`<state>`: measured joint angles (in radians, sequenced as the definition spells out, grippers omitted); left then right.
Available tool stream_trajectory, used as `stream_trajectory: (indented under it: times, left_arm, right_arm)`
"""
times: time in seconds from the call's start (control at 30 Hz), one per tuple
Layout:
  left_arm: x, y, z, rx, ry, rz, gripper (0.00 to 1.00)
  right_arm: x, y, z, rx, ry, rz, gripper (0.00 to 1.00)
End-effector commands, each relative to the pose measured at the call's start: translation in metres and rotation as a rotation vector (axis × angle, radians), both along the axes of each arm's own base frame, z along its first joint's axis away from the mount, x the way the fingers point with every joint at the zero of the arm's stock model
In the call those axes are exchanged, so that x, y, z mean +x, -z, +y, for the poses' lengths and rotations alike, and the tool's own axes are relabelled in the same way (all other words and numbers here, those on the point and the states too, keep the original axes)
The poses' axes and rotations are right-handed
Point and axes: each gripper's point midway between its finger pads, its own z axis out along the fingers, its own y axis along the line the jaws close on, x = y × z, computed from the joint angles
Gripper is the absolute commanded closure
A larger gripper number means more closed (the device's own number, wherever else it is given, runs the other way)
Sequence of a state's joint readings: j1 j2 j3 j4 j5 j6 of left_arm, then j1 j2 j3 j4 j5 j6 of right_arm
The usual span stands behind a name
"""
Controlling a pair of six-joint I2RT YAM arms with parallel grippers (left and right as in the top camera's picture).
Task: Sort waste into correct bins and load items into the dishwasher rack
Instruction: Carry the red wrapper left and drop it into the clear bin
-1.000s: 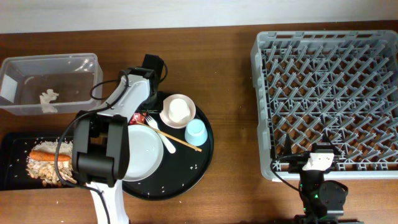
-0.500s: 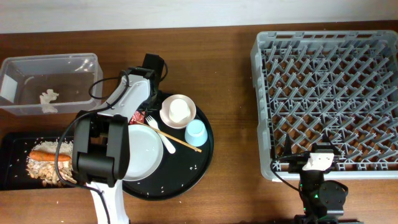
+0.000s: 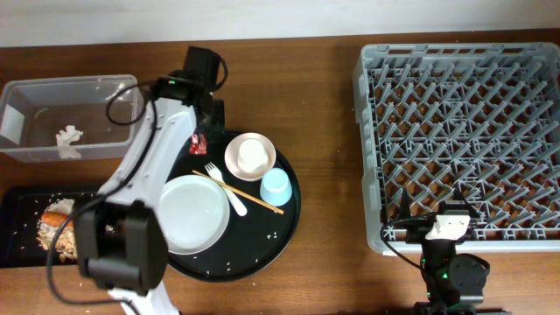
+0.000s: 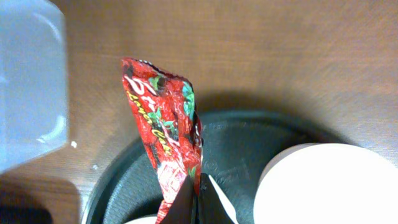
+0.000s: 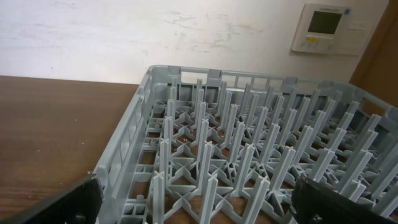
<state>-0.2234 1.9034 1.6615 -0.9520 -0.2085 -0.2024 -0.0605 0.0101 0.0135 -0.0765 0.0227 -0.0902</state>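
Where a strip of bare wood separates the clear tub [image 3: 70, 82] from the round black tray [image 3: 262, 238], left gripper [image 4: 194, 200] clenched on the red snack wrapper [image 4: 163, 118] over the tray's far rim, arm stretched across, fingertips visible in the wrist view, right gripper [image 5: 196, 190] spread wide at the dishwasher rack [image 3: 464, 131] near edge.

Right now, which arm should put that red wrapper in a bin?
Left. Its gripper pinches the red wrapper near the clear tub; the right gripper sits open, far off by the grey rack.
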Motion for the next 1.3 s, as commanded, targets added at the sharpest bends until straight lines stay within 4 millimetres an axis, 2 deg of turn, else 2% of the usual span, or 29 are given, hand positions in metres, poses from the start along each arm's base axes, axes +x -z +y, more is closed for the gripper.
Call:
stream_trajectory:
  times: [0.0, 0.07, 0.13, 0.23, 0.3, 0.33, 0.43, 0.53, 0.57, 0.63, 0.67, 0.7, 0.73, 0.77, 0.8, 0.83, 0.87, 0.93, 1.0, 1.07, 1.13, 1.2, 1.27]
  left_arm:
    - [0.012, -0.059, 0.004, -0.045, -0.015, -0.179, 1.0]
    - [0.024, -0.077, 0.018, -0.058, -0.056, -0.261, 1.0]
    - [0.032, -0.083, 0.037, -0.063, -0.101, -0.298, 1.0]
    - [0.041, -0.09, 0.089, -0.053, -0.21, -0.35, 1.0]
    - [0.046, -0.099, 0.141, -0.055, -0.323, -0.409, 1.0]
    - [0.046, -0.1, 0.157, -0.069, -0.356, -0.422, 1.0]
    - [0.048, -0.094, 0.194, -0.123, -0.409, -0.439, 0.99]
    - [0.05, -0.066, 0.225, -0.196, -0.521, -0.416, 0.98]
    - [0.05, -0.054, 0.231, -0.213, -0.54, -0.396, 0.93]
    - [0.051, -0.039, 0.235, -0.228, -0.548, -0.365, 0.68]
    - [0.051, -0.031, 0.237, -0.23, -0.553, -0.35, 0.66]
    - [0.051, -0.025, 0.239, -0.23, -0.558, -0.338, 0.7]
    - [0.051, -0.021, 0.24, -0.23, -0.561, -0.331, 0.7]
    - [0.051, -0.021, 0.241, -0.229, -0.561, -0.331, 0.65]
    - [0.053, -0.022, 0.241, -0.231, -0.56, -0.338, 0.46]
    - [0.054, -0.023, 0.24, -0.233, -0.556, -0.345, 0.34]
    - [0.054, -0.026, 0.24, -0.232, -0.556, -0.347, 0.28]
    - [0.048, -0.034, 0.238, -0.233, -0.556, -0.337, 0.26]
    - [0.042, -0.056, 0.23, -0.257, -0.538, -0.356, 0.26]
    - [0.041, -0.085, 0.212, -0.337, -0.475, -0.406, 0.26]
    - [0.039, -0.126, 0.181, -0.472, -0.354, -0.476, 0.27]
    - [0.03, -0.156, 0.155, -0.575, -0.254, -0.511, 0.26]
    - [0.017, -0.174, 0.132, -0.663, -0.179, -0.507, 0.26]
  right_arm:
    - [0.0, 0.003, -0.003, -0.007, 0.015, 0.005, 0.01]
    - [0.0, 0.003, -0.003, -0.007, 0.015, 0.005, 0.01]
    - [0.0, 0.003, -0.003, -0.007, 0.015, 0.005, 0.01]
    - [0.0, 0.003, -0.003, -0.007, 0.015, 0.005, 0.01]
    - [0.0, 0.003, -0.003, -0.007, 0.015, 0.005, 0.01]
    - [0.0, 0.003, -0.003, -0.007, 0.015, 0.005, 0.01]
    - [0.0, 0.003, -0.003, -0.007, 0.015, 0.005, 0.01]
    - [0.0, 0.003, -0.003, -0.007, 0.015, 0.005, 0.01]
    - [0.0, 0.003, -0.003, -0.007, 0.016, 0.005, 0.01]
    - [0.0, 0.003, -0.003, -0.007, 0.015, 0.005, 0.01]
    - [0.0, 0.003, -0.003, -0.007, 0.015, 0.005, 0.01]
    - [0.0, 0.003, -0.003, -0.007, 0.016, 0.005, 0.01]
    - [0.0, 0.003, -0.003, -0.007, 0.015, 0.005, 0.01]
    - [0.0, 0.003, -0.003, -0.007, 0.015, 0.005, 0.01]
    - [0.0, 0.003, -0.003, -0.007, 0.015, 0.005, 0.01]
    - [0.0, 0.003, -0.003, -0.007, 0.015, 0.005, 0.01]
    - [0.0, 0.003, -0.003, -0.007, 0.015, 0.005, 0.01]
    - [0.0, 0.003, -0.003, -0.007, 0.015, 0.005, 0.01]
    - [0.0, 0.003, -0.003, -0.007, 0.015, 0.005, 0.01]
    - [0.0, 0.003, -0.003, -0.007, 0.015, 0.005, 0.01]
    - [0.0, 0.003, -0.003, -0.007, 0.015, 0.005, 0.01]
    - [0.0, 0.003, -0.003, -0.007, 0.016, 0.005, 0.01]
    - [0.0, 0.003, -0.003, -0.007, 0.015, 0.005, 0.01]
